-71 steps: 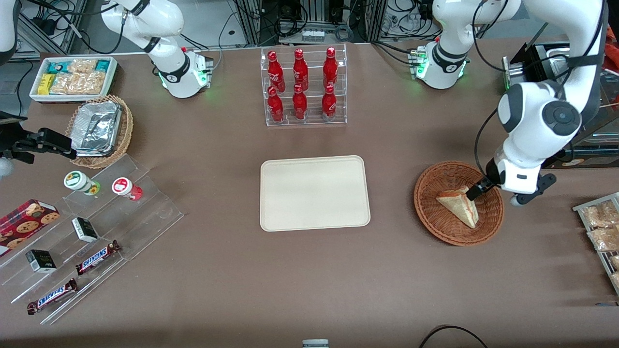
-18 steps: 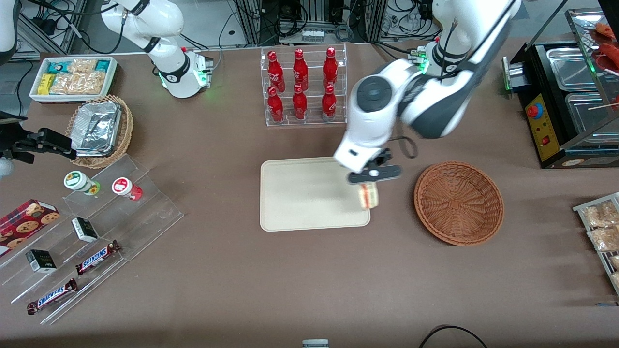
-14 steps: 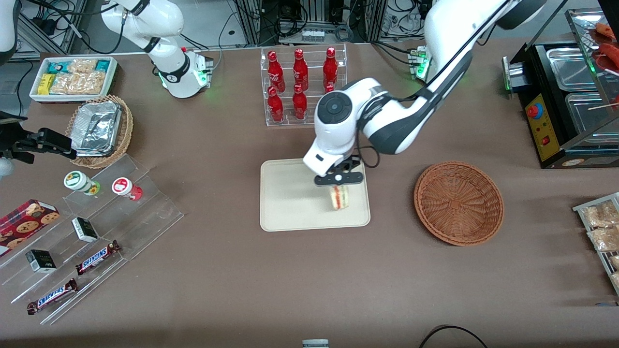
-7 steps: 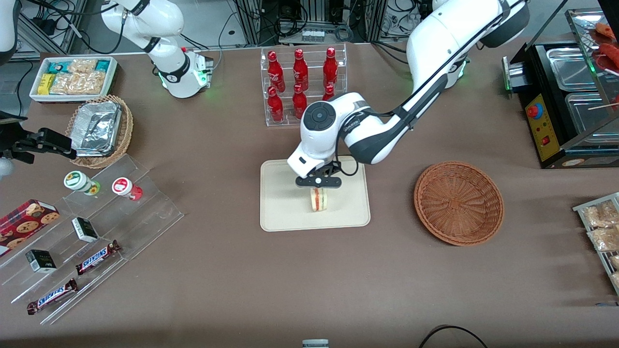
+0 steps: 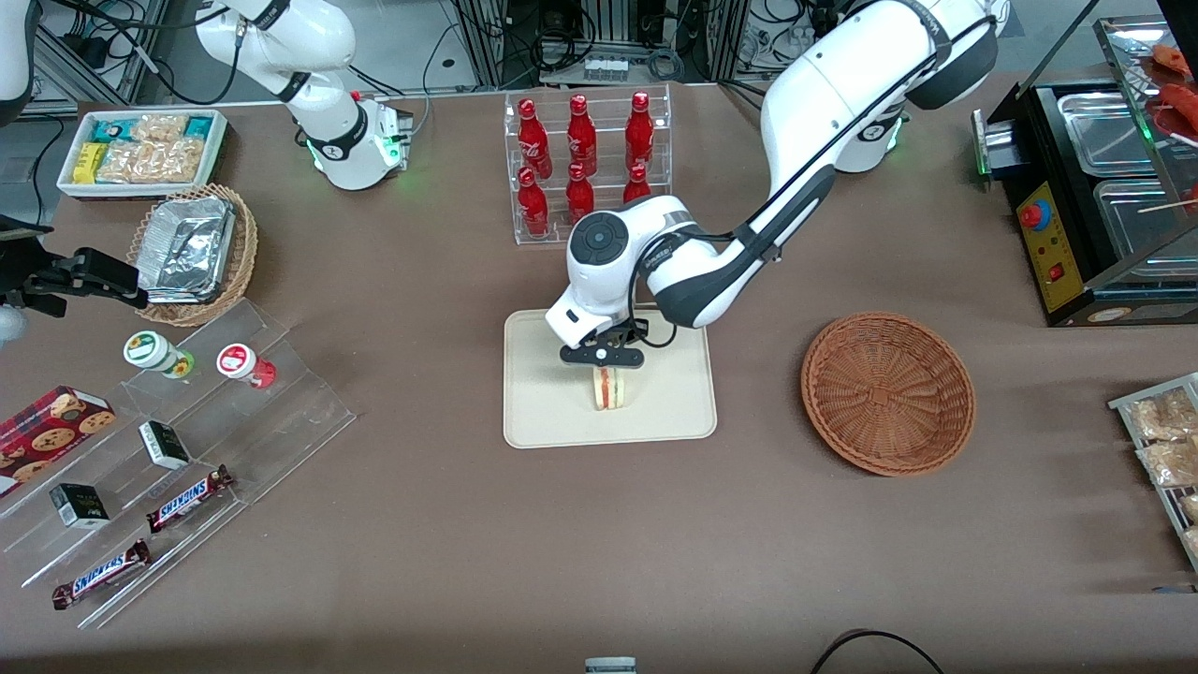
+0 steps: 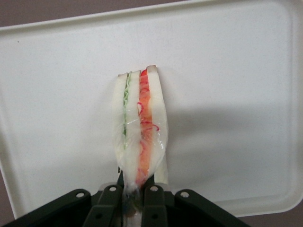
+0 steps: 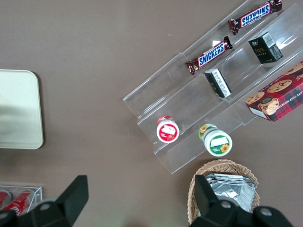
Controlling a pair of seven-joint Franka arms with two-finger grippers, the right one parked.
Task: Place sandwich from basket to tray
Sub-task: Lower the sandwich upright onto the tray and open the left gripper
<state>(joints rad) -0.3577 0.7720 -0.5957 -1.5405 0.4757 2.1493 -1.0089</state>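
Claw (image 5: 606, 367) pinching sandwich (image 6: 139, 137), over tray (image 5: 547, 412)

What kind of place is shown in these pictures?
Probably a lab mock-up of a snack counter: a rack of red bottles, Snickers bars on clear steps, and a robot gripper holding a sandwich over a tray.

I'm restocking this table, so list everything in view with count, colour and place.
sandwich: one, cream with red and green stripes, over the tray, held.
tray: one, cream, mid-table.
basket: one, reddish-brown, toward the working arm's end.
cola bottles: six, red, in a clear rack.
foil trays: silver, in a tan basket.
Snickers bars: two, on a clear stand.
gripper: black fingers shut on the sandwich.
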